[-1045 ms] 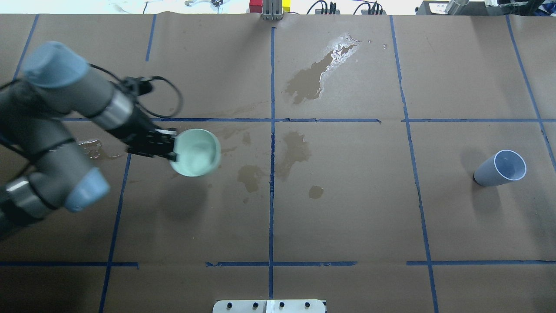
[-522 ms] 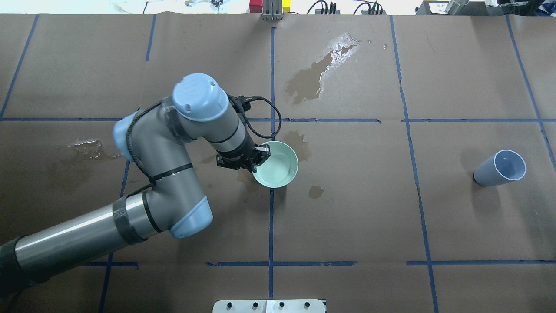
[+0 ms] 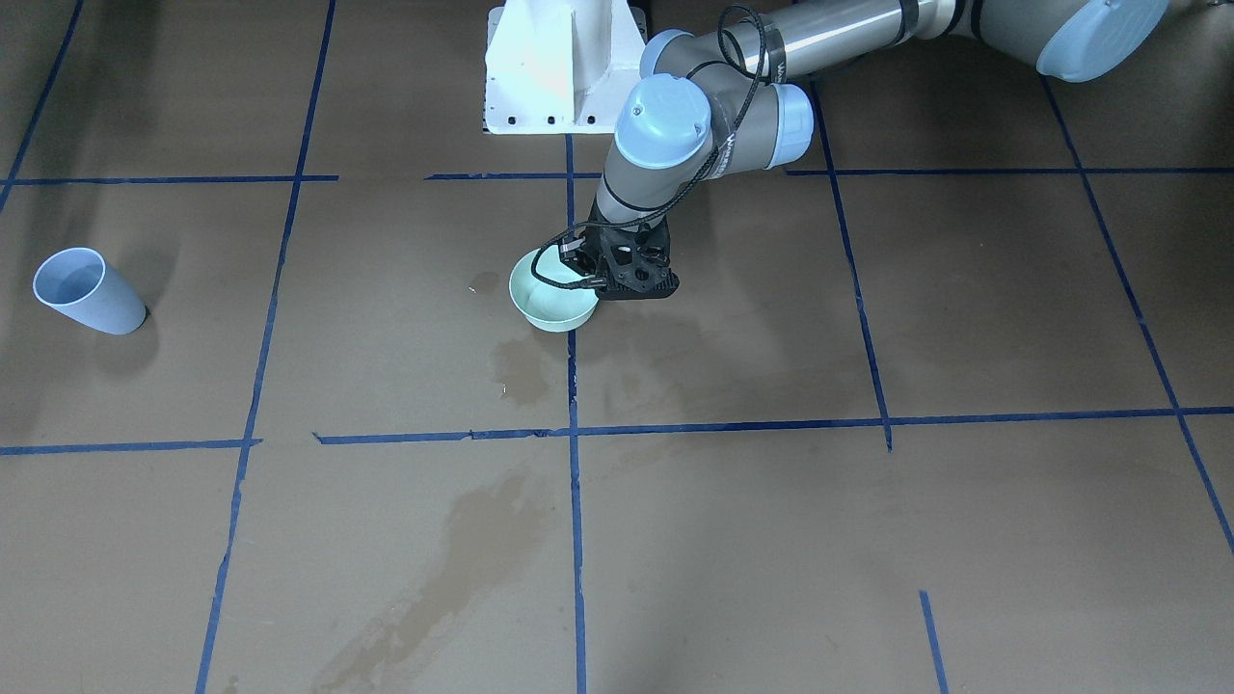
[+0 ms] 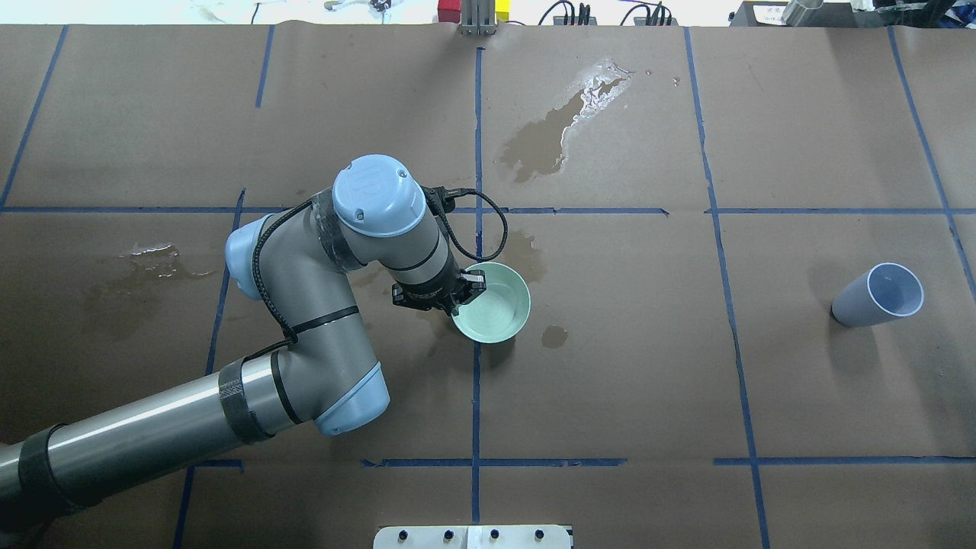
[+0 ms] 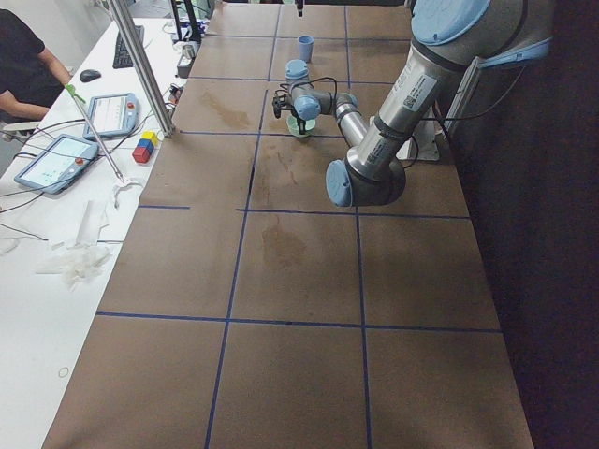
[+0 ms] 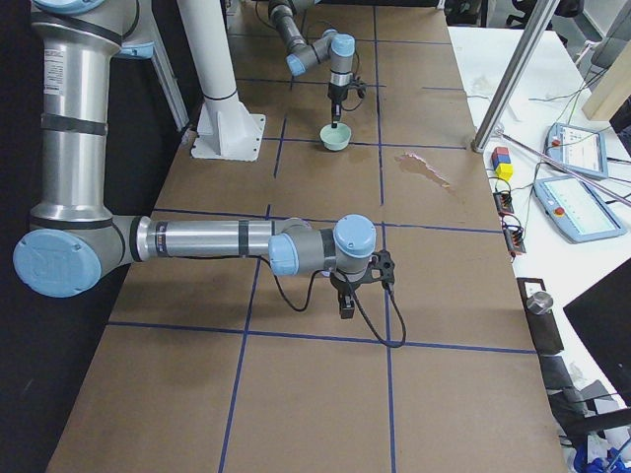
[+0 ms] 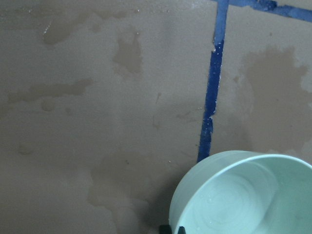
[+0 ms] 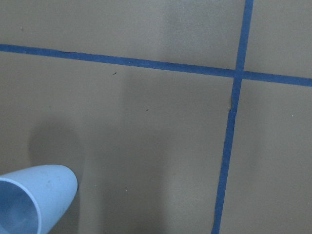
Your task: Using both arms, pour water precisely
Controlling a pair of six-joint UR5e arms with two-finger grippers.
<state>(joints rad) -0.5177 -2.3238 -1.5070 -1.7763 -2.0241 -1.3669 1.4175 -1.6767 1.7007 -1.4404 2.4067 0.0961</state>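
One bowl (image 4: pixel 497 314), its rim pinched by the left fingers (image 4: pixel 455 297) at nine o'clock, is level, probably so the water (image 7: pixel 243 204) won't spill; whether the right fingers (image 6: pixel 346 304) are open cannot be told.

You have a mint-green bowl (image 4: pixel 496 311), pale blue cup (image 4: pixel 869 299), brown worktop (image 4: pixel 610 381) gridded with blue tape (image 4: pixel 474 396), dark brown blotchy stains (image 4: pixel 537 145), silver-grey left arm (image 4: pixel 152 427) with pale blue caps (image 4: pixel 379 194), black left claw (image 4: pixel 462 296).

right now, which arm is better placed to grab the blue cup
Right. The left gripper grips the green bowl by its rim at mid-table. The blue cup stands far over on the robot's right and shows in the right wrist view, so the right arm is likely nearer.
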